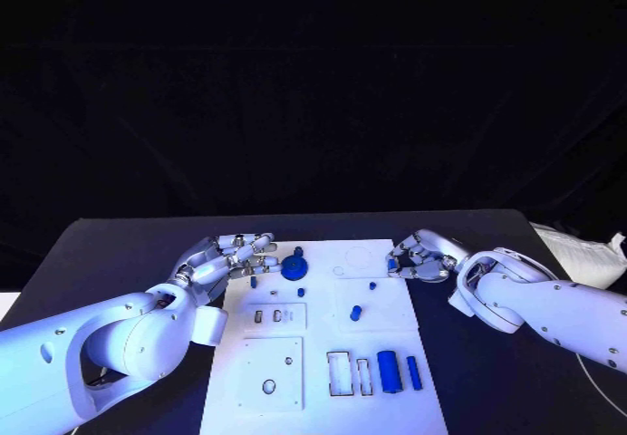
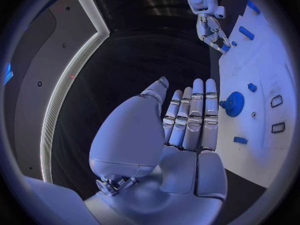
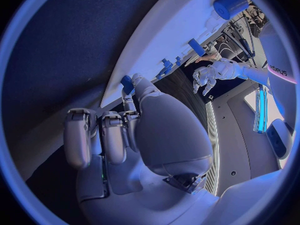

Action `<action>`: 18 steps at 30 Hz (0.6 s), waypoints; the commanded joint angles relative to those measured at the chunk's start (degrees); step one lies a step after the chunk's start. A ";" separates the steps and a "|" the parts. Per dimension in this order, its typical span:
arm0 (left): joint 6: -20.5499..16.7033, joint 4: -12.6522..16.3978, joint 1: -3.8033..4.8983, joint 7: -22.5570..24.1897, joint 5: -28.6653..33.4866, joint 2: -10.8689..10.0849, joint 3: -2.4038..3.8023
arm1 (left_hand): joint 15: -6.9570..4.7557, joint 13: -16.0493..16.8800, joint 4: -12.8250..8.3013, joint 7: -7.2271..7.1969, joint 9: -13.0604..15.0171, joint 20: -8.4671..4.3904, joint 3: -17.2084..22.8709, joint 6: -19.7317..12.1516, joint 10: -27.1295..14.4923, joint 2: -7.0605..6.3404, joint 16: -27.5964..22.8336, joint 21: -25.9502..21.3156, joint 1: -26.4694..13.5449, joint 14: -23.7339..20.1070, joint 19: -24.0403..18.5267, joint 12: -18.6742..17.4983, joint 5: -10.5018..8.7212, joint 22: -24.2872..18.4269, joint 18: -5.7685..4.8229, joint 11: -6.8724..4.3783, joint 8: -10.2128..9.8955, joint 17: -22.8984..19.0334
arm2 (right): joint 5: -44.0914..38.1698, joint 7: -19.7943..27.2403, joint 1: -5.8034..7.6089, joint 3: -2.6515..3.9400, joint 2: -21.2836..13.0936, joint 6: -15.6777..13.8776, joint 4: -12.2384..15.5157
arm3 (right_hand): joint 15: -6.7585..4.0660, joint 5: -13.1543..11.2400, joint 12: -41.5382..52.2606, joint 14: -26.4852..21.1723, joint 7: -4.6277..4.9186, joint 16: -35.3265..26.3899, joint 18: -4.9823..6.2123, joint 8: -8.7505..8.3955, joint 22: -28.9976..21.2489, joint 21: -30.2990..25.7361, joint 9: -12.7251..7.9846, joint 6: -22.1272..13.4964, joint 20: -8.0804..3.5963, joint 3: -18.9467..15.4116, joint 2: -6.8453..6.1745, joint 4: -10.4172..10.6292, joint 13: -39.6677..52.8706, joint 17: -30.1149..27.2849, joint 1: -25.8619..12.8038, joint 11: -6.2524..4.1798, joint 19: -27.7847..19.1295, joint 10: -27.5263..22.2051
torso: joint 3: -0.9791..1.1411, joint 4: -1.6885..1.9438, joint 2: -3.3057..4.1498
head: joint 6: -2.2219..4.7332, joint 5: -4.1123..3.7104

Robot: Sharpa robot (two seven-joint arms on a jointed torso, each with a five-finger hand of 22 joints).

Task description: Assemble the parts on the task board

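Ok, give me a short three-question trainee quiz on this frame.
1. True or false: the silver left hand grips the blue toothed gear wheel.
2. Where does the thick blue cylinder lie on the white task board? A: near end, beside a slimmer blue rod. B: far end. C: under the left hand.
3. What does the silver right hand pinch?
Key: 1 false, it hovers open beside the wheel. 2 A. 3 a small blue piece.

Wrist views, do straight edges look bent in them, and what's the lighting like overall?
Left wrist view: the task board edge curves, a fisheye effect; blue light tints the left hand. Right wrist view: the board edge bows likewise past the right hand. Head view: edges straight, dark backdrop.
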 commanded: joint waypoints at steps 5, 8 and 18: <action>1.12 0.04 0.01 0.33 0.09 0.08 0.02 | 0.15 -0.05 -0.24 0.10 -0.04 0.12 0.04 -0.30 -0.30 -0.29 -0.28 -0.32 0.06 -0.07 0.18 -0.12 -0.20 -0.06 0.65 -0.10 -0.24 0.10 | -1.12 -0.53 -0.05 0.02 0.15 0.21 -0.30 | -0.91 -2.20 0.36 5.93 -0.81 0.26 -0.66 0.87 1.78 0.33 0.39 2.38 -0.87 1.80 1.65 -0.72 11.73 14.91 0.44 -1.04 0.24 3.78 | -0.01 -0.01 0.00 | -0.06 0.03; 1.12 0.04 0.01 0.33 0.09 0.08 0.02 | 0.13 -0.03 -0.36 0.06 -0.02 0.12 0.09 -0.31 -0.29 -0.23 -0.34 -0.36 0.12 -0.04 0.21 -0.08 -0.23 -0.11 0.66 -0.13 -0.21 0.17 | -1.25 -0.76 -0.05 0.02 0.18 -0.38 -0.42 | -1.22 -3.28 0.44 5.95 -1.16 0.29 -0.67 1.06 1.81 0.34 0.51 3.11 -1.17 2.62 2.19 -1.18 11.80 14.97 0.54 -1.36 0.26 3.83 | 0.01 0.01 -0.01 | -0.10 0.02; 1.06 -0.07 0.01 0.34 0.09 0.08 0.02 | 0.13 -0.03 -0.36 0.06 -0.02 0.12 0.09 -0.31 -0.29 -0.23 -0.34 -0.36 0.12 -0.04 0.21 -0.08 -0.23 -0.11 0.66 -0.13 -0.21 0.17 | -1.21 -1.72 -0.01 0.11 0.24 -2.87 0.83 | -1.63 -4.38 0.56 5.97 -1.64 0.35 -0.66 1.33 1.77 0.30 0.79 4.21 -1.60 4.03 3.03 -1.92 11.91 15.09 0.26 -1.80 0.25 3.93 | 0.03 -0.03 -0.06 | -0.19 0.26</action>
